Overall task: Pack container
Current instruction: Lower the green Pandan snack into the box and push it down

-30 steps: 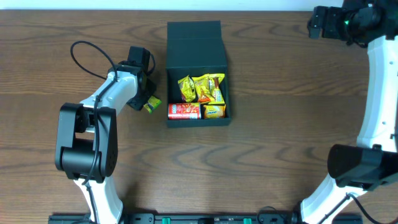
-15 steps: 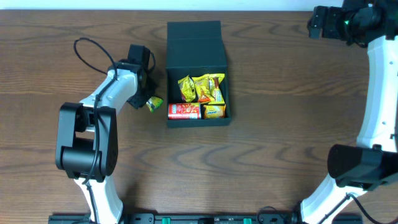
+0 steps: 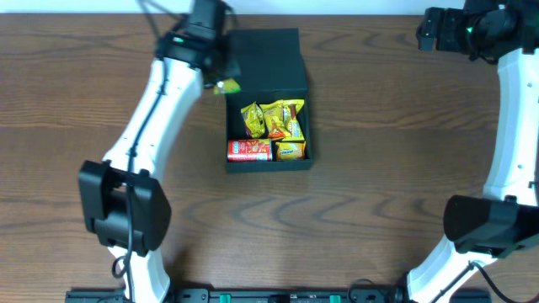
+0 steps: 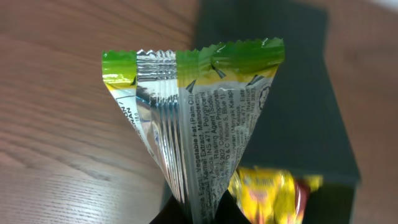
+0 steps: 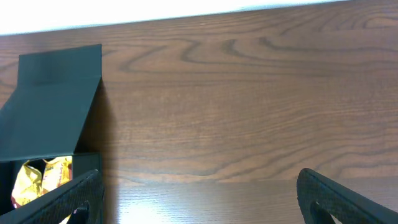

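Observation:
The dark teal-black container point(image 3: 263, 57) stands open at the table's middle back, its flap lid laid flat behind it. Inside lie yellow snack packets point(image 3: 276, 119) and a small red chip can point(image 3: 249, 151). My left gripper point(image 3: 221, 77) is shut on a green-and-yellow snack packet point(image 3: 227, 86) and holds it in the air over the lid's left edge. In the left wrist view the packet point(image 4: 199, 124) hangs from the jaws point(image 4: 200, 214) with the container point(image 4: 286, 93) below. My right gripper point(image 5: 198, 199) is open and empty, high at the back right; the container point(image 5: 53, 106) shows at its left.
The brown wooden table point(image 3: 396, 168) surrounds the container. The right arm point(image 3: 514, 109) runs along the right edge. The left arm point(image 3: 143, 126) stretches from the front left up to the container's lid.
My left gripper has lifted the green-and-yellow packet off the table left of the container and carried it up and right, to the lid's left edge. The right arm has not moved.

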Robot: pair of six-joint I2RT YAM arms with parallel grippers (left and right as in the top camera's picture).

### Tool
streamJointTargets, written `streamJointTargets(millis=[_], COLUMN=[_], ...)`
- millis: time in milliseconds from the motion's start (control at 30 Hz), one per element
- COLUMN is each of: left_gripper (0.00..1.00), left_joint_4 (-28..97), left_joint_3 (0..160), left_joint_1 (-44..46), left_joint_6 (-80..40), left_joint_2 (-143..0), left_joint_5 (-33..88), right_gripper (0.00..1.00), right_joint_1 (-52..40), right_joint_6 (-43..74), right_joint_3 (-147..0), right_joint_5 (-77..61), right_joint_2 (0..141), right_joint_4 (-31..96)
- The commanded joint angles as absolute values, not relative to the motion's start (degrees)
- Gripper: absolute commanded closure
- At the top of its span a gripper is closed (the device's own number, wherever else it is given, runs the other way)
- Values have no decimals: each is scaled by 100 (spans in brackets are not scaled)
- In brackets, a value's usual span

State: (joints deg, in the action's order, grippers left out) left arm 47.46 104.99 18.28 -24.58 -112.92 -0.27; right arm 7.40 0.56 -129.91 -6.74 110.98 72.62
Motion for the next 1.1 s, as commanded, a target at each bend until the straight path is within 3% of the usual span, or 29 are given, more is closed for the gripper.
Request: streamJointTargets(millis=[0,400,700,1067], left_gripper=[94,94,94,94], left_joint_4=[4866,5231,5686,5588], left_joint_3=[10484,10388,10388,10374], left_joint_1=[2182,2410,2373,2344], left_joint_6=[-1339,-1050,-2506,-2443], left_joint_2=[-11314,-12051,-12407,-12628], left_joint_5=[-342,-130,-25,-19], right_gripper=[1,1,1,1], right_joint_1=[786,786,786,786], right_joint_6=[-27,-27,-30,-30], right_joint_3=[-12995,-12995,-12995,-12995], right_joint_5=[-711,-711,-711,-711], right_joint_2=[11087,11087,11087,11087], right_joint_4=[7266,7301,7303,7308])
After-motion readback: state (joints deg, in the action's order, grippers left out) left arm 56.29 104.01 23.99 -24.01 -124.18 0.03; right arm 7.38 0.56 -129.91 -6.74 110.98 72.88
